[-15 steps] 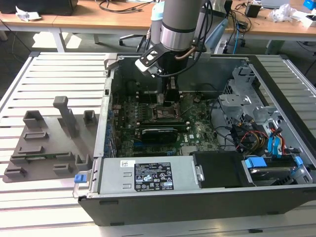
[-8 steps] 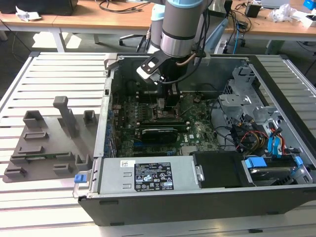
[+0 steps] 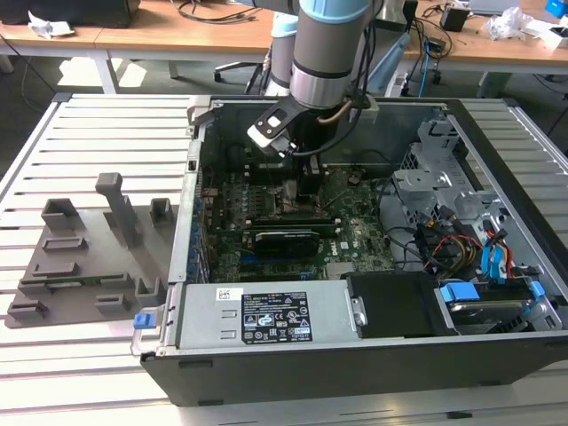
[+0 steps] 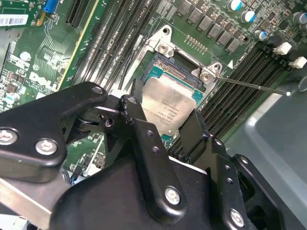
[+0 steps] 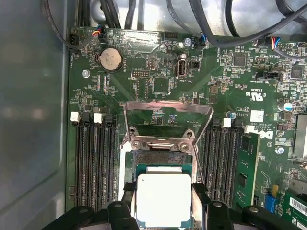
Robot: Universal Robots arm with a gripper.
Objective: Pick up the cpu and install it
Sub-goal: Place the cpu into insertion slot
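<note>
Claw: the claw [image 5: 163,192] was closed on the cpu [image 5: 164,200], with one finger pressed to each of two opposite edges; both wrist views showed this.
Cpu position: it was held level over the open socket [image 5: 165,165] on the motherboard [image 5: 158,86], inside the computer case [image 3: 293,377] on the slatted counter [image 3: 98,133]. Whether it had touched down in the socket could not be told.
Weight: judged very light, a thin flat chip.
Stiffness: judged rigid, with no give under the fingers.
Surface: the pale metal top looked smooth and probably slick, and the thin edges offered little purchase.
Fragility: the underside and the socket contacts were likely delicate, so a tilt or a drop could do damage.
Best hold: by the opposite side edges, as it was gripped, with the faces left untouched.
Surroundings: the load plate [image 5: 168,106] stood raised. The memory slots [image 5: 93,158] flanked the socket closely, and the thin lever [image 4: 249,85] stuck out to one side.
</note>
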